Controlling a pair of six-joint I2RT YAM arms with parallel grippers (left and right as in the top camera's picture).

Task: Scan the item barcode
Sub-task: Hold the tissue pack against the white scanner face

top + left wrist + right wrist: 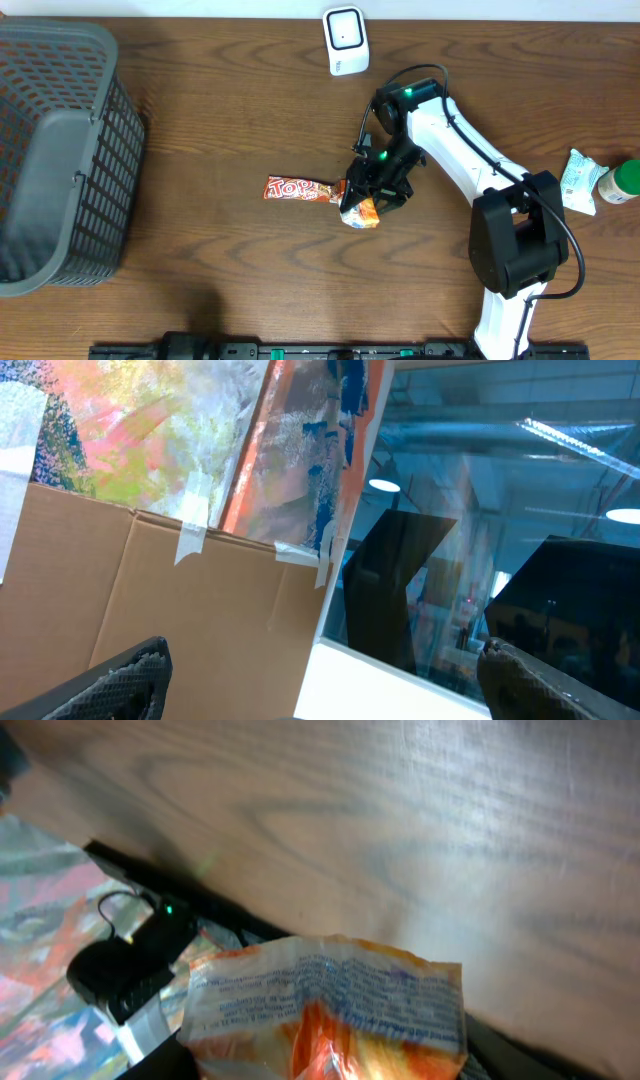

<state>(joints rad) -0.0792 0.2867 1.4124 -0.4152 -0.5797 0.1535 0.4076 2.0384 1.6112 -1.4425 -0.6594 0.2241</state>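
Step in hand: pick-up of the item, ahead of presenting it to the scanner.

The right claw (pixel 372 190) sits at the centre of the overhead frame, clamped on an orange-and-white snack packet (pixel 361 213). The right wrist view confirms this: the packet (pixel 330 1000) fills the lower middle of the frame between the two fingers, printed side toward the lens. The print is too blurred to locate a barcode. The packet is clear of the tabletop (pixel 220 100).

A red candy bar (pixel 298 189) lies just left of the packet; touching or apart cannot be told.

The white scanner (pixel 346 40) stands at the upper centre of the frame, well apart from the packet. A grey basket (pixel 110 170) occupies the left edge.

The left claw (pixel 325 675) does not appear in the overhead frame. Its own camera shows both fingers spread wide at the bottom corners, with nothing between them, facing the room.

Assessment: the task is at an early stage and no scan has been made. The next move calls for carrying the packet toward the upper centre, and turning it so the barcode faces the scanner window. The crinkled film may hide or distort the code.
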